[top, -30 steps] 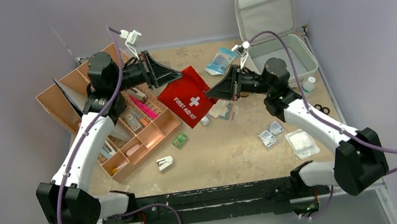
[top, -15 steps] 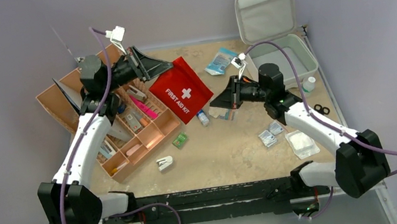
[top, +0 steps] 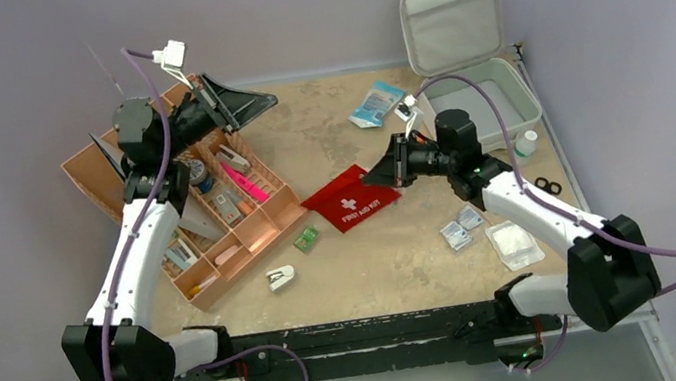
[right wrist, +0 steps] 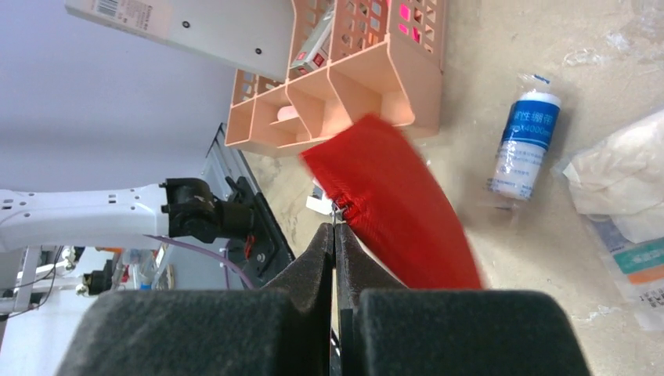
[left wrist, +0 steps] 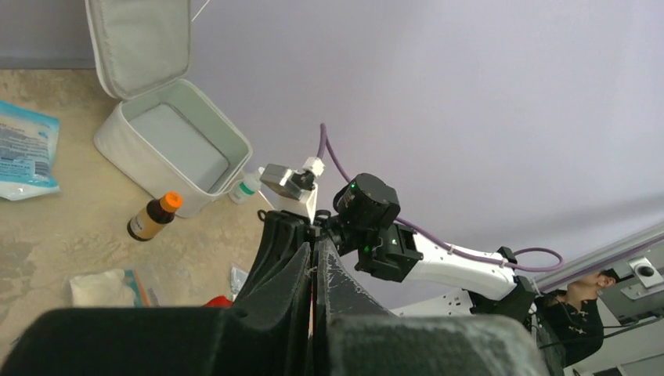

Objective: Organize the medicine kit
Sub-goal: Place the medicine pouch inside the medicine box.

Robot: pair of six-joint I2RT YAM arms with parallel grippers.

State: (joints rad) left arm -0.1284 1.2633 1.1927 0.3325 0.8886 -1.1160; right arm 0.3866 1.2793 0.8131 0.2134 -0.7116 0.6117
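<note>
Red fabric pouch [top: 349,204] hangs bowed just above the mottled tan desk [top: 374,256], its stitched edge pinched in the closed right gripper [top: 374,174]. The left gripper [top: 270,100], closed on nothing, hovers above the desk beside the peach slotted tray [top: 90,182]. The grey rounded hard-shell kit [top: 527,96] sits open at the desk's far right corner, lid upright.

Jaws together: left gripper [top: 271,102], right gripper [top: 365,177].

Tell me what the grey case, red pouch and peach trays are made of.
Grey case: likely a fabric-covered stiff shell, matte; the lid holds its shape upright.
Red pouch: soft woven fabric, seemingly nylon; it bends.
Peach trays: moulded plastic, slight sheen, thin rigid perforated walls.
</note>
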